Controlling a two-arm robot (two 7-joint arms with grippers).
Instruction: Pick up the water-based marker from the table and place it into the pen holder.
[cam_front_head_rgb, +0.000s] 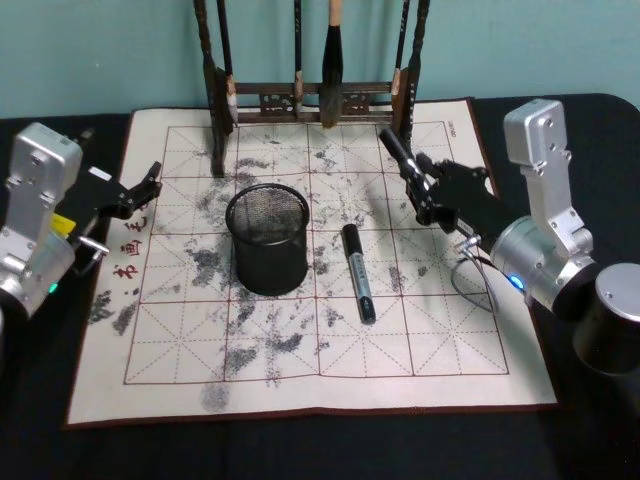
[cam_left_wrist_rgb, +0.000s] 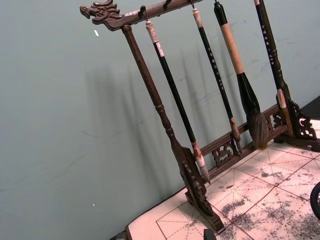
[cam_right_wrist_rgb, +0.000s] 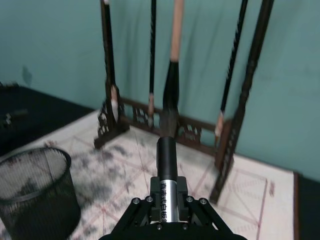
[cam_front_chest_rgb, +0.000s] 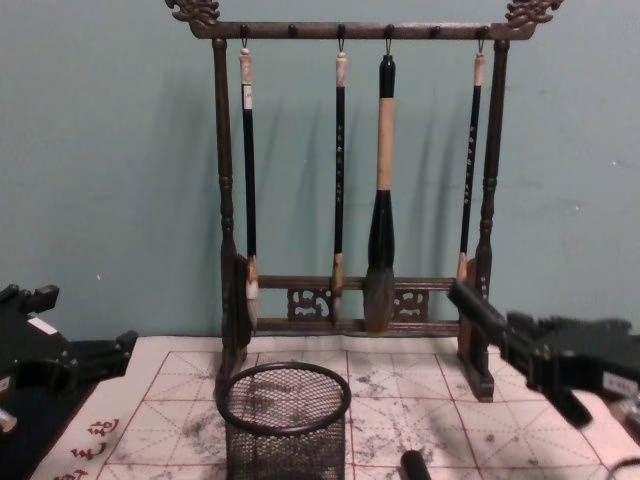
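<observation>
My right gripper (cam_front_head_rgb: 421, 192) is shut on a water-based marker (cam_front_head_rgb: 398, 150), black with a silver barrel, held above the mat's right half with its black end pointing toward the brush rack. The right wrist view shows this marker (cam_right_wrist_rgb: 167, 170) clamped between the fingers (cam_right_wrist_rgb: 137, 210). In the chest view it (cam_front_chest_rgb: 478, 305) sticks out of the gripper (cam_front_chest_rgb: 520, 345). A second black marker (cam_front_head_rgb: 358, 272) lies flat on the mat, just right of the pen holder (cam_front_head_rgb: 267, 238), a round black mesh cup standing upright at mid-mat. My left gripper (cam_front_head_rgb: 140, 190) hovers at the mat's left edge.
A tall dark wooden brush rack (cam_front_head_rgb: 310, 100) with several hanging brushes stands along the mat's far edge, close behind the held marker. The ink-stained gridded mat (cam_front_head_rgb: 200, 360) covers a black table. A teal wall rises behind.
</observation>
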